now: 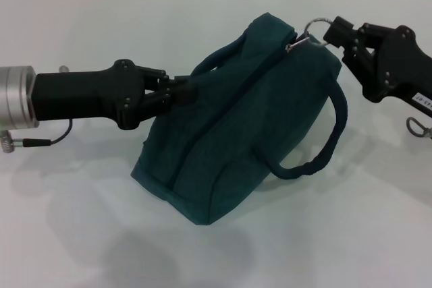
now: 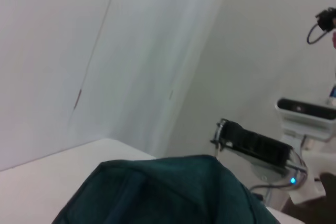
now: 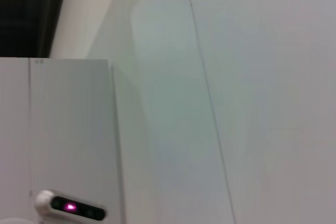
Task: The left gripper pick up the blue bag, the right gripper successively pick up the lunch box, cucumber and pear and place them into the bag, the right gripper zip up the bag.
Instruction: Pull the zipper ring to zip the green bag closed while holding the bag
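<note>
On one white table (image 1: 81, 234), one of two grippers grips one blue bag (image 1: 236, 126).

The blue bag (image 1: 236, 133) sits mid-frame, tilted toward the upper right, zipped shut, its metal ring pull (image 1: 316, 30) at the upper right, one loop handle (image 1: 322, 146) hanging at right.

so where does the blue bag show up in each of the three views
Head view: the blue bag fills the centre of the white table, between the left gripper closing on one handle and the right gripper holding the zipper ring.
Left wrist view: only its top edge shows, along the bottom of the picture.
Right wrist view: not in it; walls and a camera device.
Shared landmark: the white table, seen in the head and left wrist views.
</note>
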`<action>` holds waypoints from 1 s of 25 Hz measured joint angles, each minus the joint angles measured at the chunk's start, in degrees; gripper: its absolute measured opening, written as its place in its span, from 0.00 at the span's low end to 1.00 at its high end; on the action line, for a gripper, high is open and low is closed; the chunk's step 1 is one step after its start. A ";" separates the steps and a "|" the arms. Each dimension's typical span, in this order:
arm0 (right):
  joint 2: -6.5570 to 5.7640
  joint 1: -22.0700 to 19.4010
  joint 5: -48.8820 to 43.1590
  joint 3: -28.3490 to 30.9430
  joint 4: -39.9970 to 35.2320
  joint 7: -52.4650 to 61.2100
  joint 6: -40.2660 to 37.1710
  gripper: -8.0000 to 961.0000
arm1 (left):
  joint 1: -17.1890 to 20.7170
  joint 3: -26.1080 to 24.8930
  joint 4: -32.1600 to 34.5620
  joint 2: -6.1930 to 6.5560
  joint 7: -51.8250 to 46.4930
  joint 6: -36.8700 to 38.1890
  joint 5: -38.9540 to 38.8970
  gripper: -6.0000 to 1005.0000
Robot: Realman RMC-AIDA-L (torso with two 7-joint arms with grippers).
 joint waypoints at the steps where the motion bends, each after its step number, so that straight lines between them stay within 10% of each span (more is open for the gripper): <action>1: -0.02 0.03 0.00 0.18 0.08 -0.12 0.38 0.02 | 0.09 0.00 0.25 0.00 0.31 0.07 0.25 0.16; 25: -0.20 1.60 1.33 0.79 0.12 -2.30 10.04 0.02 | 1.75 1.50 0.58 0.48 7.72 4.43 2.79 0.07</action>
